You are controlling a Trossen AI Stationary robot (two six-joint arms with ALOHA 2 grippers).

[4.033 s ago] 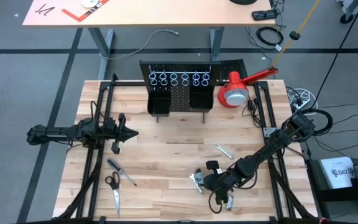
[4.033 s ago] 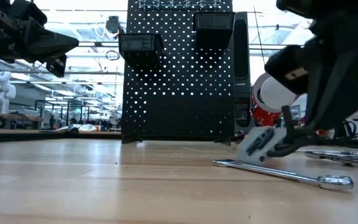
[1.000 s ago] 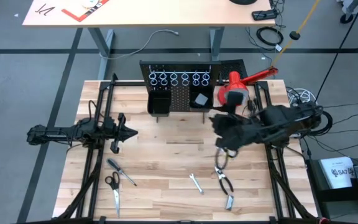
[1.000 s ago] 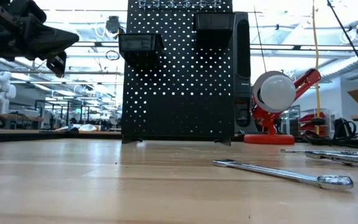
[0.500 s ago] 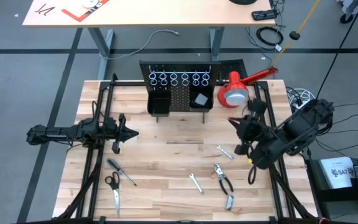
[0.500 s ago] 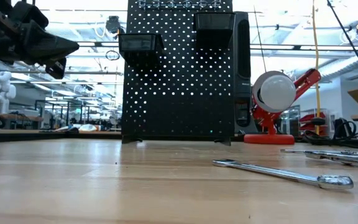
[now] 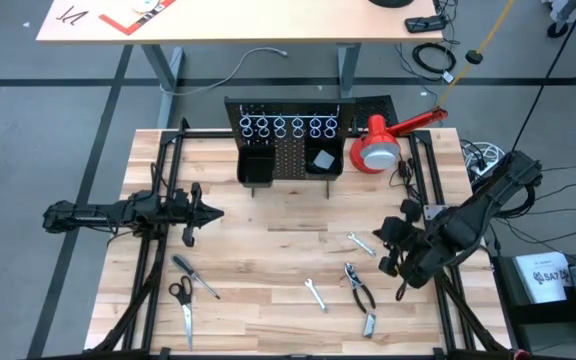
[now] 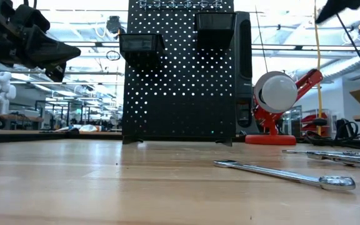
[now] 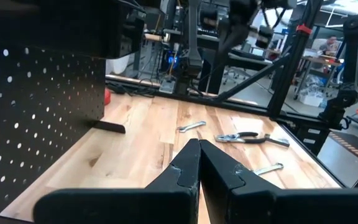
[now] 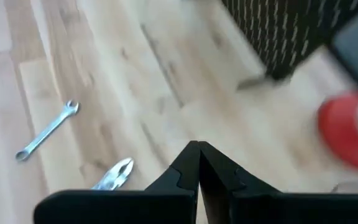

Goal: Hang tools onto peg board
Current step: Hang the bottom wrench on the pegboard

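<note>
The black peg board (image 7: 288, 150) stands upright at the table's far edge, with a row of silver rings (image 7: 288, 126) and two black bins. A grey piece (image 7: 322, 160) lies in the right bin. A wrench (image 7: 360, 243), the pliers (image 7: 359, 286), a smaller wrench (image 7: 315, 294) and a small metal piece (image 7: 369, 324) lie flat at the near right. The screwdriver (image 7: 196, 276) and scissors (image 7: 183, 305) lie at the near left. My right gripper (image 7: 386, 240) hangs shut and empty above the table, right of the wrench, slanting down. My left gripper (image 7: 213, 211) waits shut at the left.
A red-and-white lamp (image 7: 378, 145) stands right of the peg board, beside a flat black slotted panel (image 7: 373, 103). Bare wood lies in the middle of the table (image 7: 278, 240) between the two arms. Black frame rails (image 7: 158, 250) run along both sides.
My right gripper has swung from in front of the peg board's right bin toward the table's right and near edges, sinking and rolling as it went. My left gripper has tipped its nose slightly down. The tools on the table have stayed put.
</note>
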